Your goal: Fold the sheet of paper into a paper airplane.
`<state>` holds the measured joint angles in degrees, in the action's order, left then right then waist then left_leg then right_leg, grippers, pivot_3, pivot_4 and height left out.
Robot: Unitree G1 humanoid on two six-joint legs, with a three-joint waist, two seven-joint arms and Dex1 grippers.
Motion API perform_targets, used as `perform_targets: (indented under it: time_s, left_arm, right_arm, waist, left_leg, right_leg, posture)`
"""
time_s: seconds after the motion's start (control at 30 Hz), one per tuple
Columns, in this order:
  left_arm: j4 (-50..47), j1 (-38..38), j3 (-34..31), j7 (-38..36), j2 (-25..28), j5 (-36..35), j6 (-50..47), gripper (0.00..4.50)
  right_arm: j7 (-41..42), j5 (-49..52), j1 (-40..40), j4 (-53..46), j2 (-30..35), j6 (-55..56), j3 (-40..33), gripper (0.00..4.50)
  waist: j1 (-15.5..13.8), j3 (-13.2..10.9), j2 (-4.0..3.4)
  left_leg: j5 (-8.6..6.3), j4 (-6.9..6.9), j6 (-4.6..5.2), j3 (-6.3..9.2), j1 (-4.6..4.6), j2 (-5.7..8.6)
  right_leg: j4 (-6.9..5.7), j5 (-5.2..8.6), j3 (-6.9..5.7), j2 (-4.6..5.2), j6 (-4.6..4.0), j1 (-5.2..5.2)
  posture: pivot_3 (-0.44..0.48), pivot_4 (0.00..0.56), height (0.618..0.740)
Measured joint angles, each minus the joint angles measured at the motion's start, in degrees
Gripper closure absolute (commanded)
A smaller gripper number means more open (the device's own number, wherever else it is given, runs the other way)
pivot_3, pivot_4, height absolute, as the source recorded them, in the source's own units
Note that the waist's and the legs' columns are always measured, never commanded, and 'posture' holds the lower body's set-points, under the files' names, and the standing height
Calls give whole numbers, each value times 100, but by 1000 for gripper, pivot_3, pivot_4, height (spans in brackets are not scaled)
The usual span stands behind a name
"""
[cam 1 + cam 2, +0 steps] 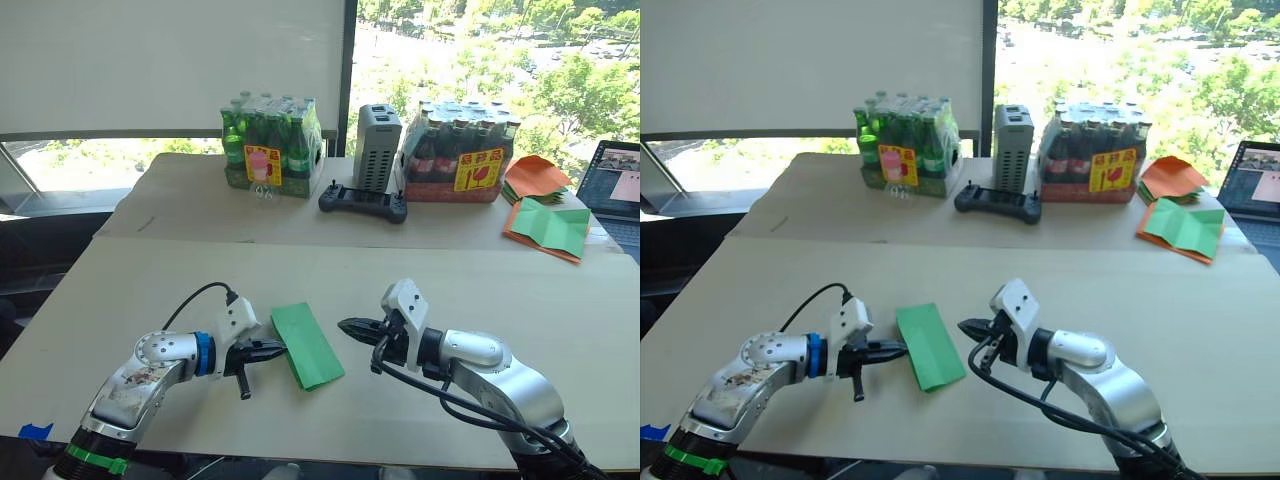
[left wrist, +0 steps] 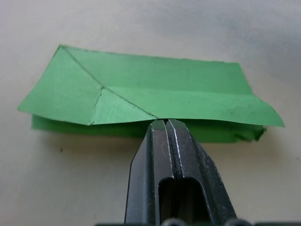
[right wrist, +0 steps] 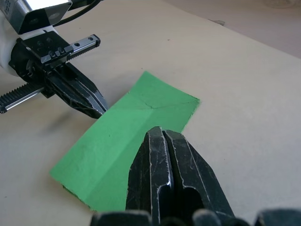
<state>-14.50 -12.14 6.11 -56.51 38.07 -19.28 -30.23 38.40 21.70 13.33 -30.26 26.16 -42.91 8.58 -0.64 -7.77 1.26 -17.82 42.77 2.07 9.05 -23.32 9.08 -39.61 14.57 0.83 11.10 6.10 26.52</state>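
Folded green paper (image 1: 307, 344), apparently double-layered

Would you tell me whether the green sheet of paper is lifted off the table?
No, the folded sheet of paper lies flat on the table between both shut end effectors.

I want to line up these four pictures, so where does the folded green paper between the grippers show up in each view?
Left eye: the sheet of paper lies low, centre.
Right eye: low, left of centre.
Left wrist: across the middle.
Right wrist: centre to lower left.
Shared landmark: the left gripper at the paper's edge.
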Motion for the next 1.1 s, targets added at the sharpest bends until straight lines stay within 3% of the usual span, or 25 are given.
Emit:
perform_targets:
  time_s: [0.2,0.4,0.5,0.77,1.1]
  left_arm:
    - [293,-630,269,-38,-270,45,118,4500]
    - [1079,-1638,807,-140,-975,270,483,4500]
    - [1424,-1718,1041,-211,-1118,409,656,4500]
    - [1193,-1519,1059,-312,-829,482,642,4500]
    - [622,-258,577,-296,-77,338,493,4500]
  right_arm:
    - [-170,165,46,1,-179,-23,-137,4487]
    - [-278,565,629,7,-489,-44,-364,4487]
    - [-310,444,794,244,-470,-31,-171,4487]
    - [-424,-746,999,1479,-87,424,720,4487]
    - [-358,-1203,834,1855,49,638,898,4487]
  waist:
    - [-2,-1,1]
    - [-6,1,3]
    - [68,1,3]
    - [134,1,3]
    - [137,1,2]
  left_leg:
    - [1,4,-2,1,-3,1]
    - [1,9,-1,3,2,3]
    - [1,8,-1,1,0,0]
    - [2,12,-1,1,-3,2]
    - [3,10,-3,-1,-3,0]
  right_leg:
    - [-1,0,0,0,0,0]
    - [4,-1,-4,2,1,-12]
    - [5,-1,-2,0,1,-7]
    - [-2,-1,-2,1,1,0]
    - [-14,-1,4,-2,1,10]
  posture:
    - [0,150,675]
    - [0,150,675]
    - [0,150,675]
    - [0,150,675]
    - [0,150,675]
